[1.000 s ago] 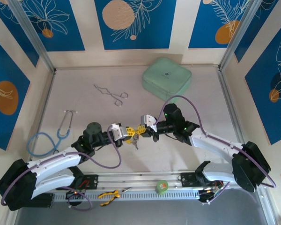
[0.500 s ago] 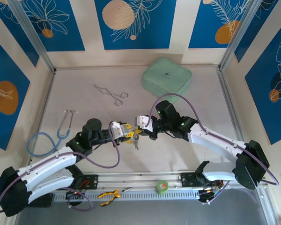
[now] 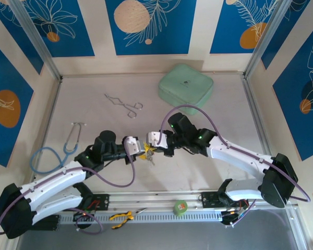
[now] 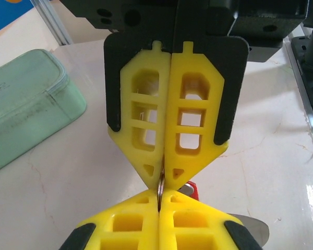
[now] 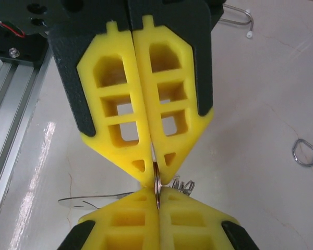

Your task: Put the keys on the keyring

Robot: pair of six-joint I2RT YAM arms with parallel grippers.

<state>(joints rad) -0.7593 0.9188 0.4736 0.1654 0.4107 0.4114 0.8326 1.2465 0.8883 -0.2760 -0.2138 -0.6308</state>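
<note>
My left end effector [image 3: 140, 148] and right end effector [image 3: 155, 145] meet tip to tip over the desk [image 3: 94, 122], midway between its side edges and nearer the front edge. Both are fully closed, each pinching the thin keyring [image 4: 159, 186] edge-on. Keys [image 3: 150, 156] hang just beneath, and a red tag [image 4: 191, 188] is showing.

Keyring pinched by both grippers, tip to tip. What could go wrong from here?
1. The left gripper and right gripper clamp the thin keyring edge-on at almost one spot; a misaligned pull could slip or twist it out.
2. The red-tagged key sits below the grippers, mostly hidden, so it may snag unnoticed.
</note>
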